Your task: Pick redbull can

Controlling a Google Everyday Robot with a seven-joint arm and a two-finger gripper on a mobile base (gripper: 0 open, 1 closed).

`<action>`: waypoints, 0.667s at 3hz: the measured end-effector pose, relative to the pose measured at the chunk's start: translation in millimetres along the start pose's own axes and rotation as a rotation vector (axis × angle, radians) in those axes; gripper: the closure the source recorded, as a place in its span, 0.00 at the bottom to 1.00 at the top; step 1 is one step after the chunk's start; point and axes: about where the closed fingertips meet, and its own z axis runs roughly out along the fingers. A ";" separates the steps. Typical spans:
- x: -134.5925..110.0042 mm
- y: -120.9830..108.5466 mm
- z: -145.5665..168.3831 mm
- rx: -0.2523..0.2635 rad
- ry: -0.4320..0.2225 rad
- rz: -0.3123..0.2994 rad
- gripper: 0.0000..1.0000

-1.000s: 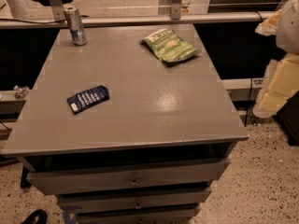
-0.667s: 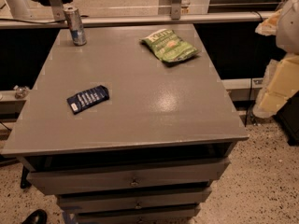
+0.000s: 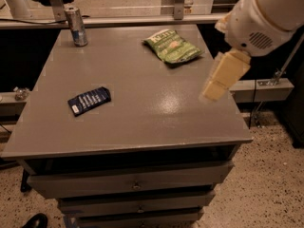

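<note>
The redbull can [image 3: 76, 26] is slim, silver and blue, and stands upright at the far left corner of the grey table [image 3: 142, 122]. My gripper [image 3: 212, 90] is a cream piece on a white arm [image 3: 266, 13]. It hangs over the table's right side, pointing down and left. It is far to the right of the can and just right of the green chip bag. It holds nothing that I can see.
A green chip bag [image 3: 172, 46] lies at the far middle-right of the table. A flat dark blue packet [image 3: 89, 100] lies at the left middle. Drawers [image 3: 133, 184] sit below the front edge. A rail [image 3: 142, 20] runs behind the table.
The arm has swung in from the right edge of the view and now reaches over the table's right side. The can, bag and packet have not moved.
</note>
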 end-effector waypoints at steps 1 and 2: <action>-46.2 -11.5 37.4 -0.015 -0.126 0.053 0.00; -87.2 -11.9 76.9 -0.055 -0.232 0.113 0.00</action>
